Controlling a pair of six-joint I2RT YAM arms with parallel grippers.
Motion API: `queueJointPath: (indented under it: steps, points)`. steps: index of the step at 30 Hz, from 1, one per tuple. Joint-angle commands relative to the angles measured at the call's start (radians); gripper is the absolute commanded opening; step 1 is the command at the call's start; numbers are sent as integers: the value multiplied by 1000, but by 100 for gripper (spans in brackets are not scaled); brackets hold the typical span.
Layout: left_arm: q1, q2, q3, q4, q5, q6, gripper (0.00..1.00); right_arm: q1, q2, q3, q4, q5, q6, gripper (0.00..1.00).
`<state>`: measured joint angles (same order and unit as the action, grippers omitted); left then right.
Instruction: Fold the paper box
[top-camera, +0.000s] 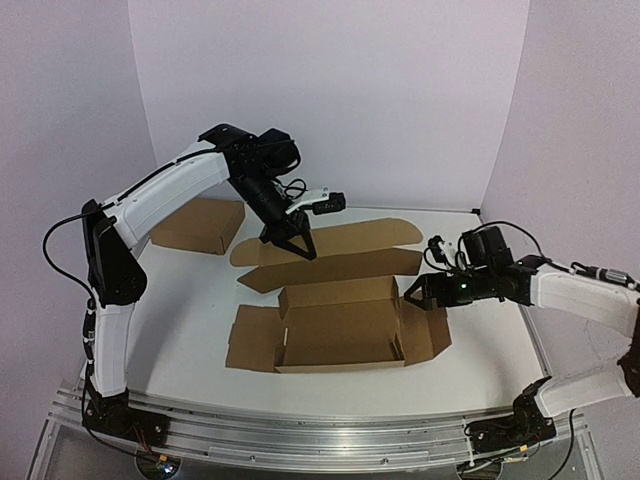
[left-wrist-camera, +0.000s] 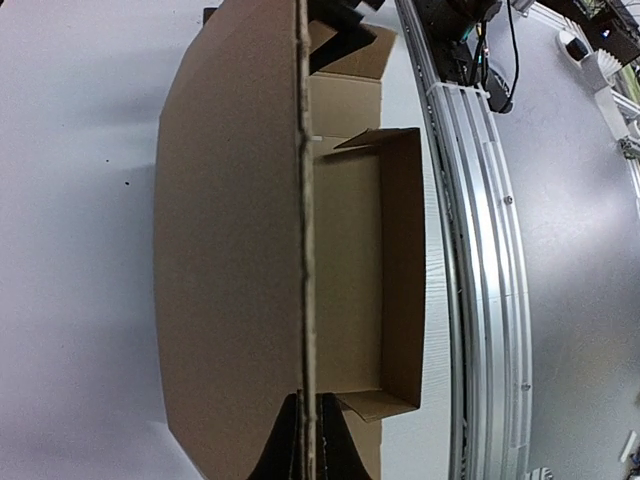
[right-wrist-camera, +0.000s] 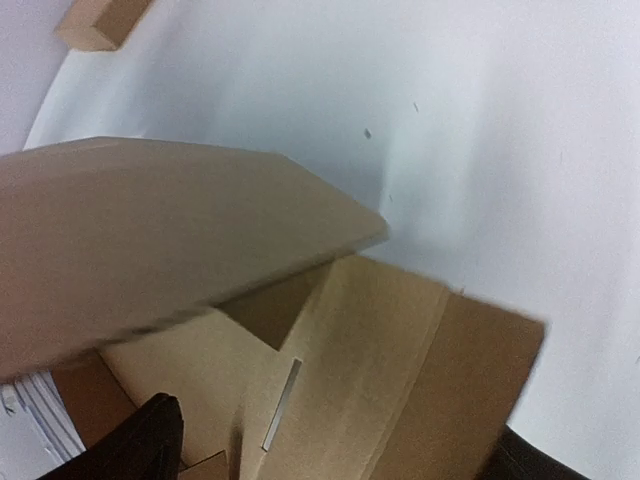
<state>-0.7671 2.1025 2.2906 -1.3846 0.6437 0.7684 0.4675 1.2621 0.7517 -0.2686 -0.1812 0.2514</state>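
Note:
The paper box (top-camera: 340, 335) lies open in the middle of the table, its front and back walls upright and its side flaps spread flat. Its round-cornered lid panel (top-camera: 345, 240) is lifted at the back. My left gripper (top-camera: 293, 243) is shut on the lid panel's edge; in the left wrist view the cardboard edge (left-wrist-camera: 306, 250) runs between the fingers (left-wrist-camera: 335, 445). My right gripper (top-camera: 425, 291) hovers open just above the box's right side flap (top-camera: 430, 335). In the right wrist view the flap with its slit (right-wrist-camera: 282, 403) lies between the spread fingers (right-wrist-camera: 145, 445).
A second, ready-made shallow brown cardboard box (top-camera: 198, 225) sits at the back left; it also shows in the right wrist view (right-wrist-camera: 95, 20). An aluminium rail (top-camera: 320, 425) runs along the near table edge. White walls close in the back and sides.

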Motion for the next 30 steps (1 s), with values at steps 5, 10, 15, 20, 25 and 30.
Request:
queueJointPath:
  steps: [5,10,15,20,25,30]
  points:
    - [-10,-12,51,-33,-41,92,0,5,-138,-16,103,-20,-622,96]
    - [-11,-14,55,-34,-41,99,0,6,-109,-20,277,-78,-633,94]
    - [-12,-12,58,-34,-39,104,0,6,-38,-9,436,-187,-591,76]
    - [-12,-16,58,-33,-38,105,0,5,23,-12,529,-232,-556,32]
    - [14,-70,-34,70,-21,64,47,-46,46,-24,549,-340,-521,3]
    - [136,-224,-226,461,14,-144,81,-118,85,-35,586,-446,-447,0]
